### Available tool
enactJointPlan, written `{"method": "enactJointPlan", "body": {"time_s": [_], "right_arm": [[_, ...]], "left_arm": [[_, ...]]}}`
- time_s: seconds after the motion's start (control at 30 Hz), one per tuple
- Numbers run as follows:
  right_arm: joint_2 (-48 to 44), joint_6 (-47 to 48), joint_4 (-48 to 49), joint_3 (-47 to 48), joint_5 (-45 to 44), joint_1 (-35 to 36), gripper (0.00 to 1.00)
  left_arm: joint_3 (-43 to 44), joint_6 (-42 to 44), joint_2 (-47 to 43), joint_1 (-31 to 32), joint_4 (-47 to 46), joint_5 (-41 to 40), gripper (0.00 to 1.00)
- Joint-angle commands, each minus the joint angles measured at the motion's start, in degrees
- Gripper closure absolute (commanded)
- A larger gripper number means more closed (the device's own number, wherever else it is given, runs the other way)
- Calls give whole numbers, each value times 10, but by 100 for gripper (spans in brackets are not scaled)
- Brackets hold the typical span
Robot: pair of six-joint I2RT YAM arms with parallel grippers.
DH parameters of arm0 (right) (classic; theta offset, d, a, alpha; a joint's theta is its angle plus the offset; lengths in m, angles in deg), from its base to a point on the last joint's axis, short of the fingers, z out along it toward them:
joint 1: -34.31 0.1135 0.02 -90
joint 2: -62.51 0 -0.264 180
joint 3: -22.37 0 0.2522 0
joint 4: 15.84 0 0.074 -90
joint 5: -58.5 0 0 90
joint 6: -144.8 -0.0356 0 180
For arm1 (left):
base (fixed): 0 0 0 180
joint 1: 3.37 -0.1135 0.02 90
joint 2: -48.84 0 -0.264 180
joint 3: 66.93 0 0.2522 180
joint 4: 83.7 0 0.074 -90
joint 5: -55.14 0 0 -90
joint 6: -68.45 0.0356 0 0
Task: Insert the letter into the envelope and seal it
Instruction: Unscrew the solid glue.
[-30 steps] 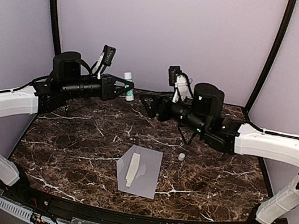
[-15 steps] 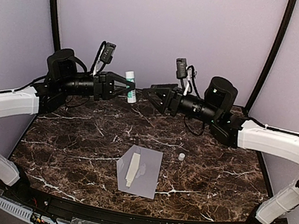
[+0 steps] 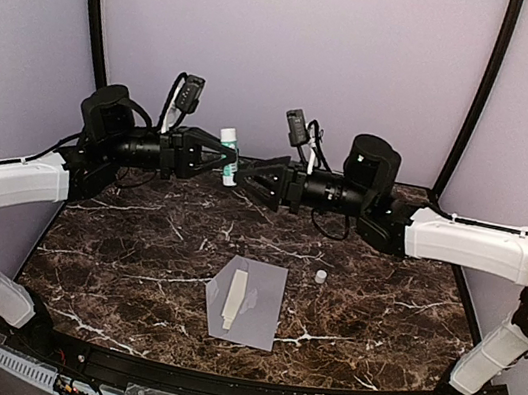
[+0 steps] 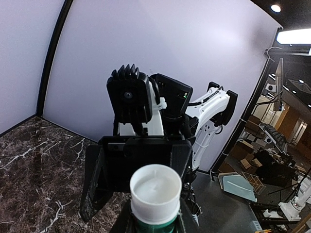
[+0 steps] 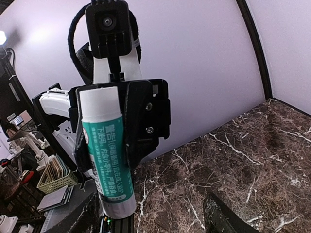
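- Here, left end effector (image 3: 231, 160) pinches glue stick (image 3: 227, 139) above the tabletop (image 3: 136, 237).
- Right end effector (image 3: 255, 179), spread, sits just beside it.
- Letter (image 3: 235, 299) lies on, perhaps partly in, envelope (image 3: 263, 311).

Back centre: glue stick (image 3: 228, 154) between left gripper (image 3: 222, 158) and right gripper (image 3: 250, 177), I cannot pass | front: room above envelope (image 3: 263, 314) free | small cap (image 3: 320, 277) near its right.
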Motion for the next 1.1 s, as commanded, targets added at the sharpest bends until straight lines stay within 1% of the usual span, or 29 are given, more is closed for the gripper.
{"method": "enactJointPlan", "body": {"time_s": [0.0,0.1,0.17,0.37,0.53,0.67,0.83,0.97,1.07], "right_arm": [[9,-4,14,22,28,15,30],[10,-13,21,21,38,17,30],[11,-17,27,20,42,19,32],[15,-27,39,27,46,21,49],[18,-34,54,26,51,23,57],[25,-36,53,32,60,24,70],[27,-32,45,36,61,27,75],[19,-23,36,31,35,28,86],[8,-12,19,25,-9,29,91]], "left_arm": [[-1,-2,-2,1,-24,17,100],[-1,-6,-2,1,-28,18,100],[-2,-8,-3,1,-29,20,100],[-2,-10,-5,1,-32,21,100],[-3,-11,-6,1,-32,20,100],[-3,-11,-7,1,-33,20,100],[-4,-9,-8,1,-30,13,100],[-6,-5,-9,1,-27,3,100],[-8,6,-13,1,-17,-8,100]]}}
